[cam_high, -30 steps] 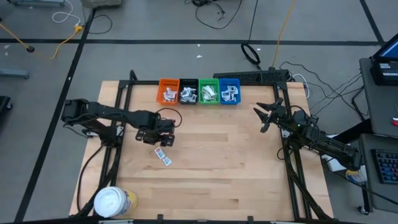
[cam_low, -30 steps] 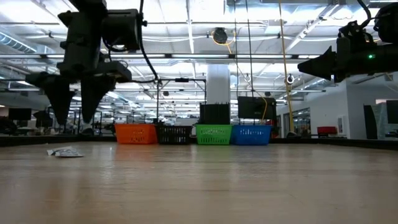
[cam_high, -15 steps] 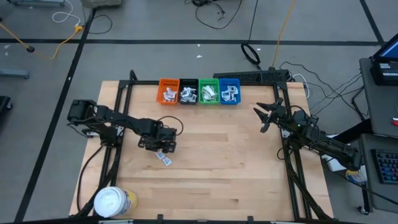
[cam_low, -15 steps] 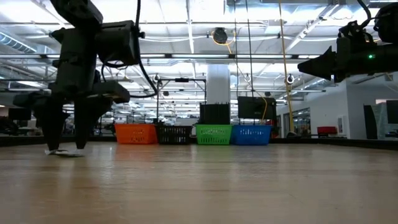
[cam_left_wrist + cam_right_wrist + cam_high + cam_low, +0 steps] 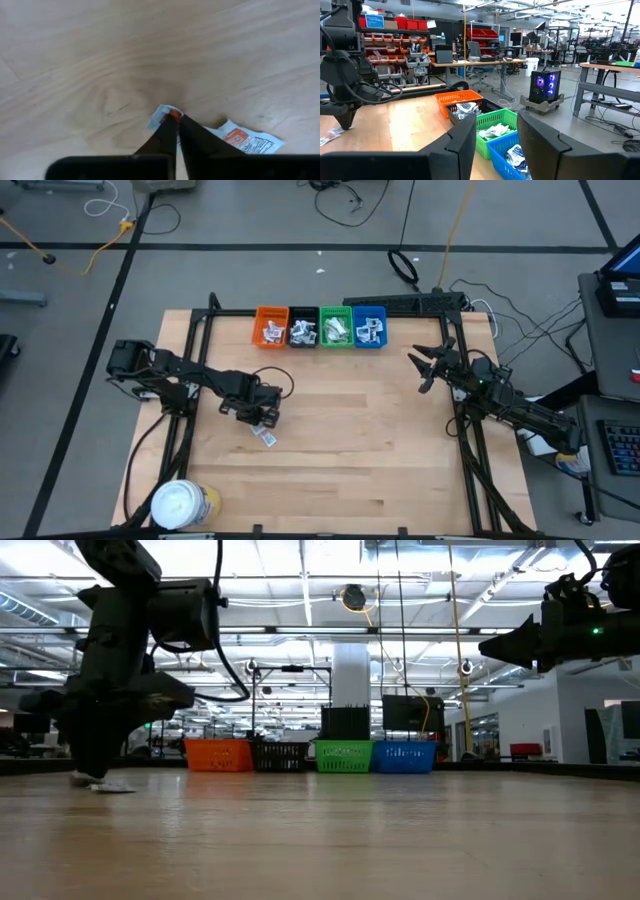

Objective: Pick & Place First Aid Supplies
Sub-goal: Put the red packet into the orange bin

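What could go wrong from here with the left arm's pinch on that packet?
1. The left gripper is shut on only the corner of a packet; so thin a hold may slip when lifted.
2. A second packet lies right beside the fingers and might get dragged along.
3. The fingertips sit down at the table; they could scrape the wood if the lift is not straight.
The right gripper waits open near the blue bin.
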Controlling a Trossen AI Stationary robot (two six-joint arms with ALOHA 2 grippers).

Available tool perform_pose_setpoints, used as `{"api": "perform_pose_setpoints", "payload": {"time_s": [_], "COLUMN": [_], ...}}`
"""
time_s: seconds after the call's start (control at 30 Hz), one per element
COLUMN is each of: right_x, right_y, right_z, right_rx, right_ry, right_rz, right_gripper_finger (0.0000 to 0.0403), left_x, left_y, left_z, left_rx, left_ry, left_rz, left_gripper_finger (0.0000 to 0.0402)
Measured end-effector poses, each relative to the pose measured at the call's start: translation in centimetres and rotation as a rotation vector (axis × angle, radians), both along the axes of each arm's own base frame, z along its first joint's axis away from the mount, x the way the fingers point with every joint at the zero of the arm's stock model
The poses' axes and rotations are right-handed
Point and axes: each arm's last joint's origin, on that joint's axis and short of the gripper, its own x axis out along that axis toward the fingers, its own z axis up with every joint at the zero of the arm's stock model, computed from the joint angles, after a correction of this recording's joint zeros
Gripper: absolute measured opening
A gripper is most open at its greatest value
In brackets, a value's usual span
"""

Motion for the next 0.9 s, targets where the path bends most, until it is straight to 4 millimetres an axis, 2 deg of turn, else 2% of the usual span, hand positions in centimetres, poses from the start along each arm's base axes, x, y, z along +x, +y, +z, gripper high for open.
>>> {"api": "perform_pose_setpoints", "payload": {"time_s": [0.2, 0.33, 0.67, 0.9], "right_x": [0.0, 0.0, 0.0, 0.0], "right_y": [0.0, 0.0, 0.0, 0.0], "right_z": [0.0, 0.0, 0.0, 0.0], "right_rx": [0.000, 0.000, 0.000, 0.000], "right_ry": [0.000, 0.000, 0.000, 0.000], "right_rz": [0.000, 0.000, 0.000, 0.000], "right_gripper_finger": [0.0139, 0.0139, 0.0139, 0.0139], "left_x": [0.0, -0.4, -1.3, -2.4], "left_y": [0.0, 0.4, 2.0, 3.0], "left_z": [0.0, 0.8, 5.6, 7.8], "left_rx": [0.013, 0.047, 0.055, 0.069], "left_ry": [-0.011, -0.036, -0.122, -0.087], "left_rz": [-0.039, -0.033, -0.031, -0.039], "left_gripper_finger": [0.0007, 0.0004, 0.0002, 0.0001]}}
